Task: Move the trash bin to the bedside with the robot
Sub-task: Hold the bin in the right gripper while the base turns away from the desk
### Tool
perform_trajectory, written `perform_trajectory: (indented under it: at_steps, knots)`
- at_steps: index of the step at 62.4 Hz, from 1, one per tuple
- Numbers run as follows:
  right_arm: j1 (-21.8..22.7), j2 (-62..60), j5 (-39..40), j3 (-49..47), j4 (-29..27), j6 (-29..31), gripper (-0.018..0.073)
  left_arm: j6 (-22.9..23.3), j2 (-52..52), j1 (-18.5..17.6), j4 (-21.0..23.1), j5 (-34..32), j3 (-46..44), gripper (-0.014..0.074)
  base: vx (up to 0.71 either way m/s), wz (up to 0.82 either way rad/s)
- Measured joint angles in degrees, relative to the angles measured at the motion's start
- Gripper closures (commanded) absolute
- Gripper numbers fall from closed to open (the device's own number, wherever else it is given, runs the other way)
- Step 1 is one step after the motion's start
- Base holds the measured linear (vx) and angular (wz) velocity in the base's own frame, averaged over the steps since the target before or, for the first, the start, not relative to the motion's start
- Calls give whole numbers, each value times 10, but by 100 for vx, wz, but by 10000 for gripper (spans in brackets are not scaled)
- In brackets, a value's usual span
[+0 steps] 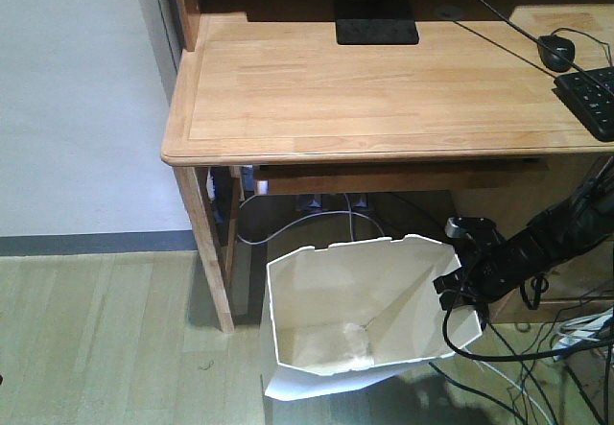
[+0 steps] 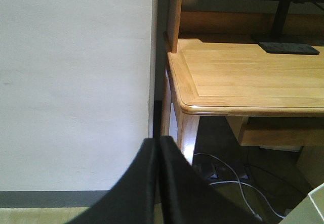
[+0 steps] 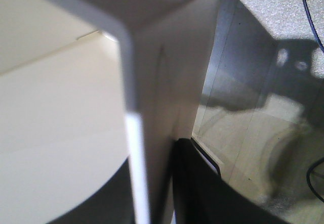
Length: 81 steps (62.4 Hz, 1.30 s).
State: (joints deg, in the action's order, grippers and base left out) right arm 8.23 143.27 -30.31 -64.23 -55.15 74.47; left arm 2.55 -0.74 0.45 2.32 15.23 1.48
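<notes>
The white trash bin hangs above the floor in front of the wooden desk, its cream inside facing the front camera. My right gripper is shut on the bin's right rim. In the right wrist view the thin bin wall runs between the black fingers of that gripper, one inside and one outside. My left gripper is shut on nothing and points at the wall beside the desk corner. A corner of the bin shows at the lower right there. The bedside is out of view.
The wooden desk carries a monitor base, a mouse and a keyboard. Its left leg stands just left of the bin. Cables lie on the floor at right. A white wall closes the left.
</notes>
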Motion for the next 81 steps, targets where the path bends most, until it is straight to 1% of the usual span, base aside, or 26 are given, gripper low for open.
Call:
perform_trajectory:
  at_steps: [38,81]
  knots:
    - [1,0,6,1,0,0,564,0,0,0,0,0,0,602,-4,15]
    - [2,0,4,2,-1,0,564,0,0,0,0,0,0,602,-7,50]
